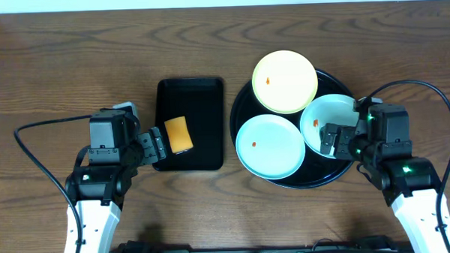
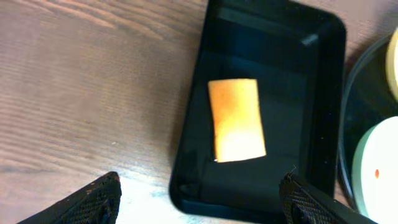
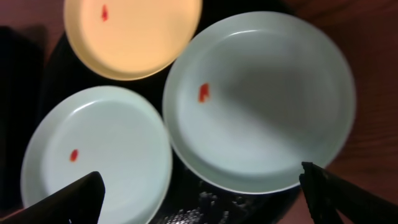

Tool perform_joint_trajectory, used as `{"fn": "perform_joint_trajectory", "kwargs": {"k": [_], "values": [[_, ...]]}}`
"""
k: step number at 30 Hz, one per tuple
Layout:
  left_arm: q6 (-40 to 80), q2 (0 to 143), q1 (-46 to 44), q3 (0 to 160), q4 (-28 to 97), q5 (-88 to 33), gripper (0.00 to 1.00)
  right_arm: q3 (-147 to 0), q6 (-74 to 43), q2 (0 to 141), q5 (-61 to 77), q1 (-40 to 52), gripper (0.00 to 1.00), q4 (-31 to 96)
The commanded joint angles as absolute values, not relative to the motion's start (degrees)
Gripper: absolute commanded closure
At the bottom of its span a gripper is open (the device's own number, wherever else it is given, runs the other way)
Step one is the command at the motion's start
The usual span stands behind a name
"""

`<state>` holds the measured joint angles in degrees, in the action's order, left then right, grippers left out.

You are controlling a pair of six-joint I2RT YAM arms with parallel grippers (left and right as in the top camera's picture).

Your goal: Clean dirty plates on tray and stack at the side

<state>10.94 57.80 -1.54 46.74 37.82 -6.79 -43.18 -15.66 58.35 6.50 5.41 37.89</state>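
The round black tray [image 1: 339, 83] holds three plates. A pale yellow plate [image 1: 285, 81] lies at its far side, with an orange-red speck. One mint-blue plate [image 1: 271, 146] lies front left and the other mint-blue plate [image 1: 333, 111] on the right; each carries a red speck. My right gripper [image 1: 329, 138] hovers open over the right plate's near edge. In the right wrist view its open fingers frame that plate [image 3: 261, 99], with the other mint-blue plate [image 3: 99, 155] and the yellow plate [image 3: 134, 37] to its left. My left gripper [image 1: 162, 144] stands open, holding nothing.
A smaller rectangular black tray [image 1: 202, 105] left of the round one holds an orange sponge [image 1: 179, 134]. In the left wrist view the sponge [image 2: 236, 120] lies ahead of my open left gripper [image 2: 200, 183]. Brown wooden table [image 1: 58, 65] lies all around. Cables loop beside both arms.
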Motion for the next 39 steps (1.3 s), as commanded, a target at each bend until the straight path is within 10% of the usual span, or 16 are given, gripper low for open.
{"fn": "perform_joint_trajectory", "kwargs": {"k": [1, 18, 39], "values": [[11.70, 57.91, -1.43, 47.99, 35.22, -11.27, 0.18, -44.31, -14.79, 58.87, 13.74, 5.67, 0.04, 37.71], [11.68, 73.32, -9.34, 47.99, 24.60, -8.95, 0.20, -43.16, -20.38, 70.43, 22.59, 5.74, 0.18, 36.45], [13.45, 89.84, -9.34, 47.77, 22.98, -8.95, 0.48, -43.16, -20.36, 70.50, 22.57, 5.72, 0.18, 35.55]]}}
